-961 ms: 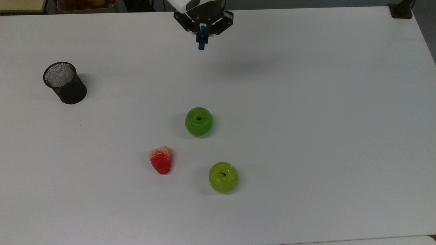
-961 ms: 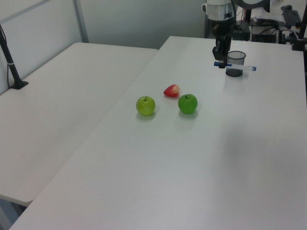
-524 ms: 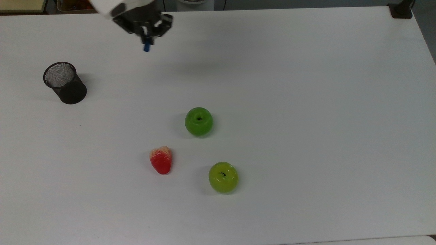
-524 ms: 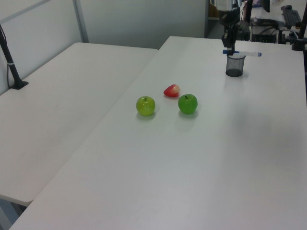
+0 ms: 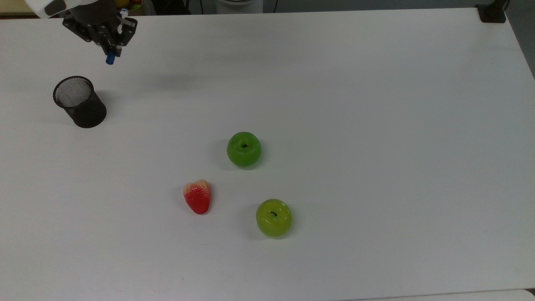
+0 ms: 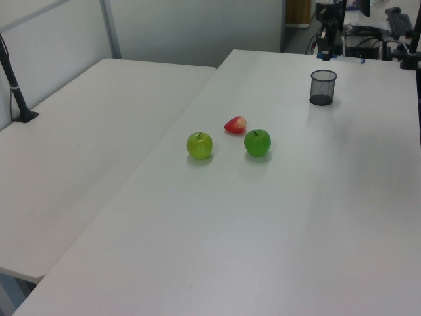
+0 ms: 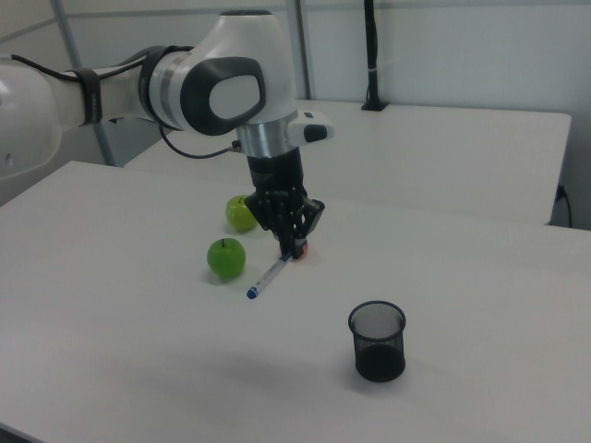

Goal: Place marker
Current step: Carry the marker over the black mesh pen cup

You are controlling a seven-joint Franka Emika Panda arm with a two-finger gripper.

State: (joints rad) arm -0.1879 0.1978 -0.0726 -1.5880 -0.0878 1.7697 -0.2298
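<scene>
My gripper [image 5: 112, 45] is shut on the marker [image 5: 110, 59], a slim white pen with a blue cap. It hangs in the air near the top view's upper left corner. In the right view the gripper [image 7: 292, 247] holds the marker [image 7: 268, 276] tilted, with its blue tip pointing down toward the right view's left. The black mesh cup [image 5: 79, 101] stands upright on the table, just below and left of the gripper in the top view. In the right view the cup [image 7: 377, 341] is nearer the camera than the gripper.
Two green apples [image 5: 244, 149] [image 5: 274, 217] and a red strawberry [image 5: 197, 196] lie mid-table, far from the cup. The white table [image 5: 376, 125] stretches to the top view's right. A second table [image 6: 85, 151] adjoins it on the left view's left.
The gripper has carried the marker along the table's far edge toward the top view's left, from mid-table to near the mesh cup. The fruit and the cup have not moved.
</scene>
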